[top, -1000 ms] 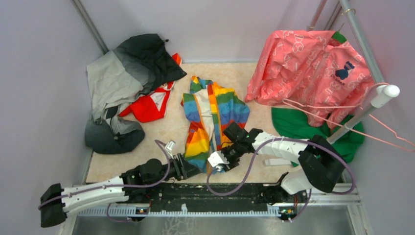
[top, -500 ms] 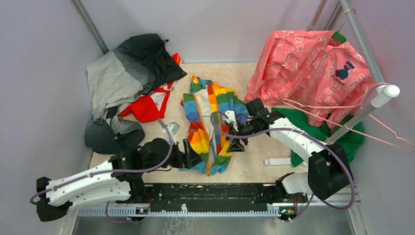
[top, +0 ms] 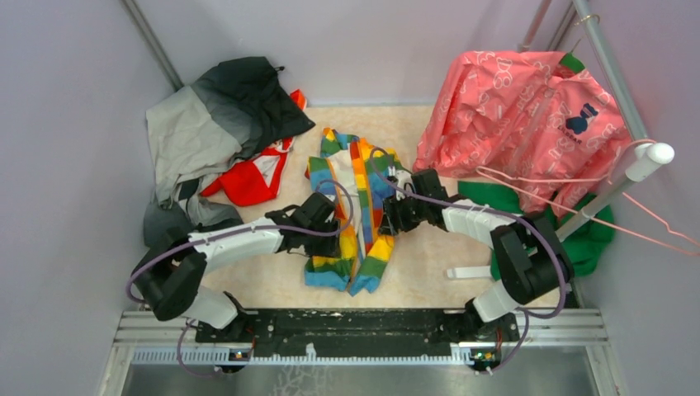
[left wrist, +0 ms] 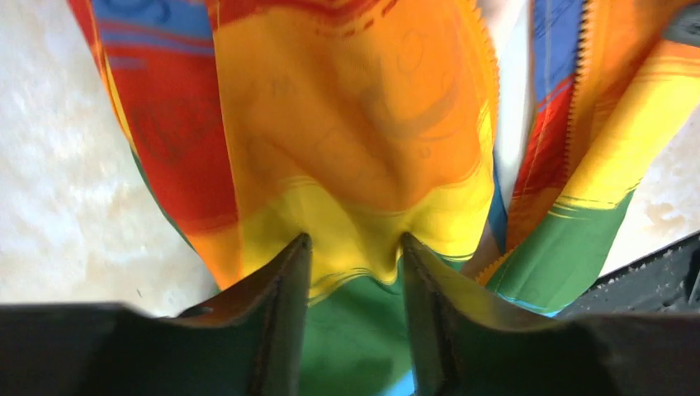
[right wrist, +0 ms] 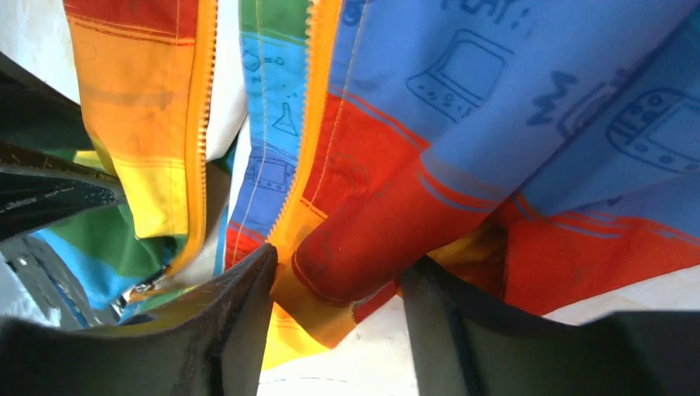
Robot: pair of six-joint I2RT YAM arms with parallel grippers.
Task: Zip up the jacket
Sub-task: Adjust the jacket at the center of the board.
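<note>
Jacket (top: pixel 373 262) unzipped, an arm on each front half

From above, it lies mid-table (top: pixel 264 280), left gripper (top: pixel 334 229) and right gripper (top: pixel 386 216) down on its striped panels. Left wrist: fingers (left wrist: pixel 285 289) are closing around a puckered yellow-green fold. Right wrist: fingers (right wrist: pixel 239 313) straddle a red fold beside the orange zipper (right wrist: pixel 318 99); squeezed or loose, I cannot tell.

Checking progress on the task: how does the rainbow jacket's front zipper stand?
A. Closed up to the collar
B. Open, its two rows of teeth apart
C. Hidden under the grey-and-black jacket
B: in the right wrist view the jacket lies with the two orange sides of its zipper spread apart and the pale lining showing between them. They stay apart all the way down to the hem.
</note>
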